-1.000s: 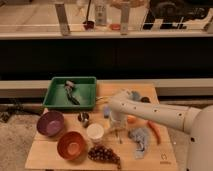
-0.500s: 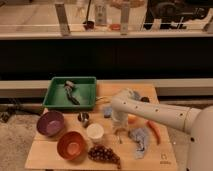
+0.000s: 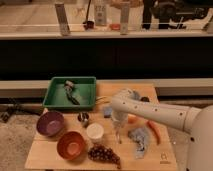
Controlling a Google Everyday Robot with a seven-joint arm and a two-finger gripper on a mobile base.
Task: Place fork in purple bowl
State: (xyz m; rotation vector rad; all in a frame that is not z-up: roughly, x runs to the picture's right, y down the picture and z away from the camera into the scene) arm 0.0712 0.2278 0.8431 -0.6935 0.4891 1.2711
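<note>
counter [image 3: 44,156]: wooden, carries everything below. my arm [image 3: 160,113]: white, reaching in from the right across the counter's middle. green tray [image 3: 56,102]: at the back left, dark utensils lying in it. purple bowl [image 3: 50,123]: front left of the tray, nothing in it, well apart from the tool. orange bowl [image 3: 71,145]: just in front of the purple one, toward the near edge. blue cloth [image 3: 141,140]: crumpled, right of the tool. grapes [image 3: 104,154]: dark bunch at the near edge. white cup [image 3: 94,132]: just left of the tool. tool [image 3: 118,131]: pointing straight down between white cup and blue cloth, low over the counter; released or clenched, i cannot tell. fork [image 3: 119,140]: a slim pale sliver on the counter right under the tool's tip; whether it is gripped i cannot tell. step in hand, as i judge it: the pick-up of the fork, bowl stage not yet begun. next move calls for a sure hold on so thin a piece, a clean lift, then a carry left past the white cup and above the purple bowl's rim. change against the earlier frames: very little; arm and tool stand over the same spot, bowls, cup and tray unmoved.
</note>
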